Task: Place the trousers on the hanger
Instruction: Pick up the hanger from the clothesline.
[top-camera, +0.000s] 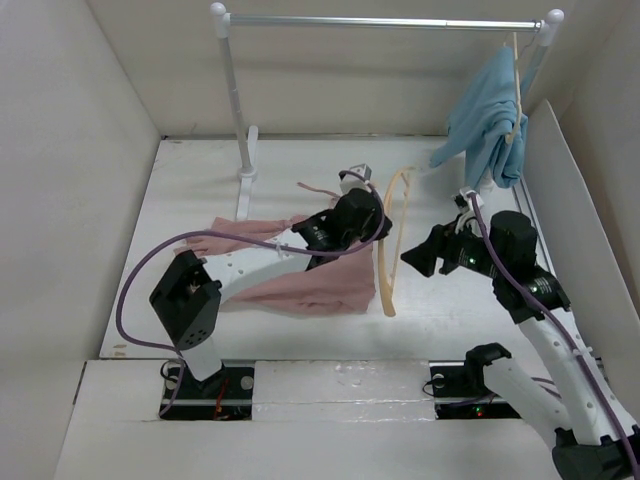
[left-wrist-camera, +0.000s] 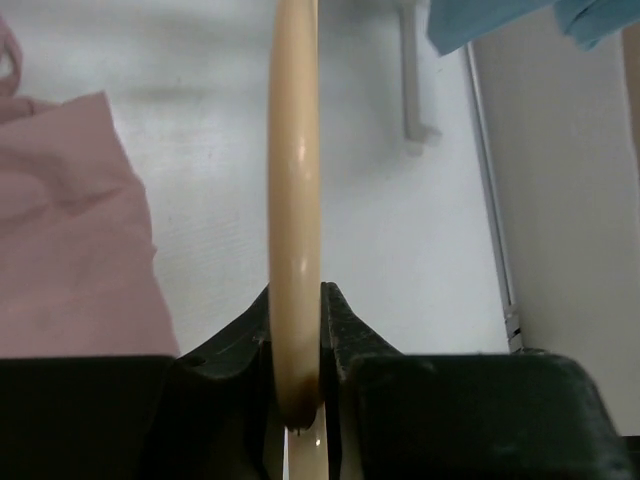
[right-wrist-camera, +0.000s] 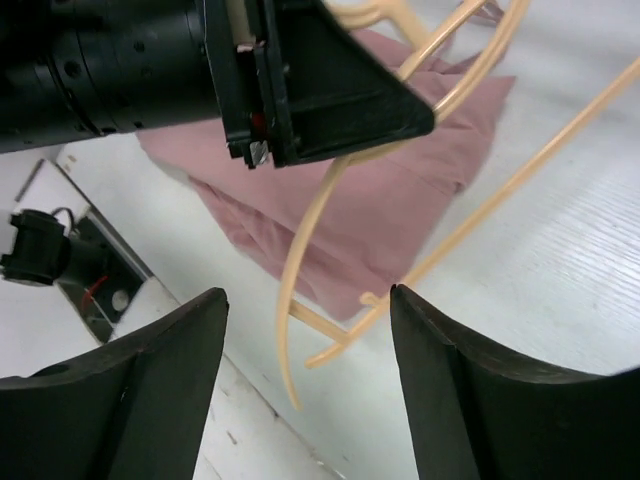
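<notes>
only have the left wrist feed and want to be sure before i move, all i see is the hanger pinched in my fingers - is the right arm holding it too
Observer: No. The right fingers are spread open, off to the right of the hanger and apart from it.
Operator: are the trousers on it at all
Observer: Not that I can see. The trousers lie bunched on the table under the left arm, next to the hanger.
Operator: how is the hanger sitting
Observer: On edge, held up clear of the table, with the left fingers clamped on its upper part.
</notes>
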